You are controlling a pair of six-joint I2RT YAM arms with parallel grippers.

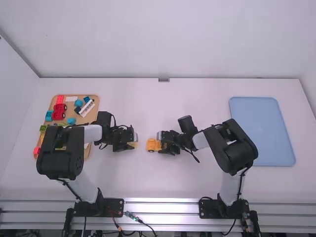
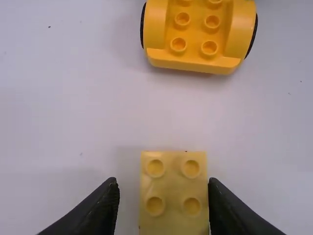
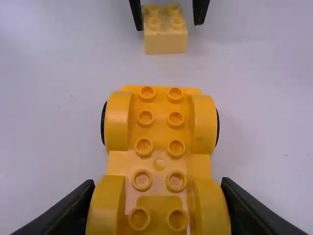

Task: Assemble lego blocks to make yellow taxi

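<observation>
Left claw loosely astride pale yellow block

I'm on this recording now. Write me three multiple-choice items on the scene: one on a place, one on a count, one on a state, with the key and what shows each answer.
1. In the high view, where does the blue tray lie on the table?
A. At the left side
B. In the middle
C. At the right side

2. How many studs top the pale yellow brick?
A. Four
B. Two
C. Eight

3. How does the left end effector stand?
A. Shut, nothing between its fingers
B. Open, the pale yellow brick between its fingers
C. Open, a red brick between its fingers

Key:
1. C: the high view shows it on the right, past the right arm's end effector.
2. A: the right wrist view shows two rows of two.
3. B: both wrist views show a finger on either side of the brick, with a gap on one side.
</observation>
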